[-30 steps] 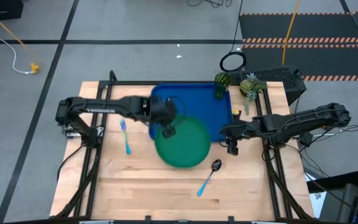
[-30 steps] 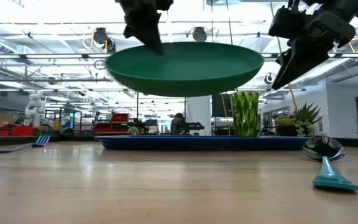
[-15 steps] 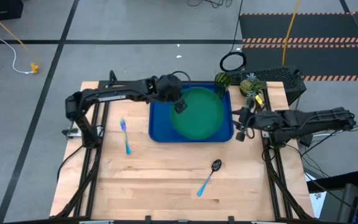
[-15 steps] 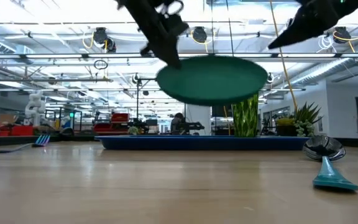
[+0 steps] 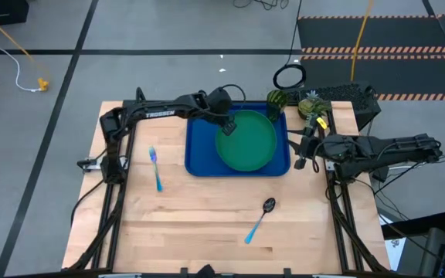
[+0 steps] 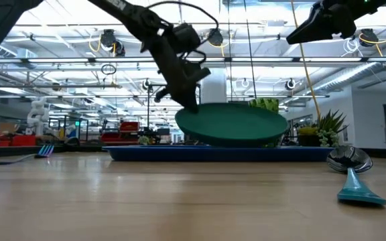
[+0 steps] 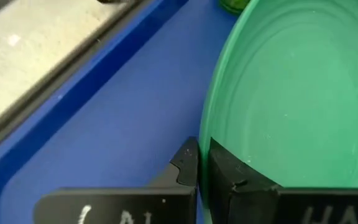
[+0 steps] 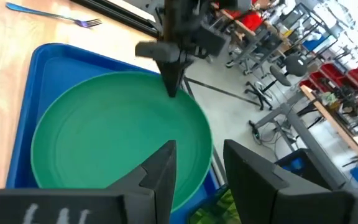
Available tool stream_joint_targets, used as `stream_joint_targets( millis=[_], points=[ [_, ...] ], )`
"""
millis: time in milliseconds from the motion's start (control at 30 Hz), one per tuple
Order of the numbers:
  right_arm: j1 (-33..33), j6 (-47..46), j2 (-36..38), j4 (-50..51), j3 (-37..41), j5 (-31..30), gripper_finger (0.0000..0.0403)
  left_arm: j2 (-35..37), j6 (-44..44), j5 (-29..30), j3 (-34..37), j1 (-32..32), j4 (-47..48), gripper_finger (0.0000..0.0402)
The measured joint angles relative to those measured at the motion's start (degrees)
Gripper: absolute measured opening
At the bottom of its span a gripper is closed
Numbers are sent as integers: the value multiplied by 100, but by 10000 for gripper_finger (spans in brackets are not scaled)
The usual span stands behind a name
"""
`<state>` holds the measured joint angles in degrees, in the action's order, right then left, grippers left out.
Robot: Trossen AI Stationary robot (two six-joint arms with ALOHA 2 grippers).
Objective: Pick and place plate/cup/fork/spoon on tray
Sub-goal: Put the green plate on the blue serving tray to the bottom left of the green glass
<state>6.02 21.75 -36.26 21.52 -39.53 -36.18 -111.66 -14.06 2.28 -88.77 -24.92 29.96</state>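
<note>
We see the left gripper over the tray, its fingers clenched on the rim of the plate, one finger on each face of the rim with almost no gap between them; the plate hangs tilted just above the tray floor in the low view, on the side of the tray nearer the tabletop's right edge; the tray itself lies at the far edge of the tabletop, about midway along it. The right gripper hovers just off the tray's right side, its fingers parted by a moderate gap and holding nothing. The cup stands at the tray's far right corner; the fork lies on the bare tabletop between the tray and the left edge; the spoon lies nearer the front edge, well apart from the tray.
</note>
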Motion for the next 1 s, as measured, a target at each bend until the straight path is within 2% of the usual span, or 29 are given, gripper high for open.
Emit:
stream_joint_targets(
  millis=[267,533,800,1000],
  points=[
    [-2,32,-2,-7,0,0,125,-346,-67,-130,0,-153,-139,20],
    [-2,19,-2,-31,0,0,125,-357,-178,-140,2,-206,-226,16],
    [-2,3,-2,-30,2,4,125,-515,-409,-117,7,-201,-435,52],
    [-2,-1,-4,-27,2,15,125,-528,-448,-55,4,-211,-433,61]
  ],
)
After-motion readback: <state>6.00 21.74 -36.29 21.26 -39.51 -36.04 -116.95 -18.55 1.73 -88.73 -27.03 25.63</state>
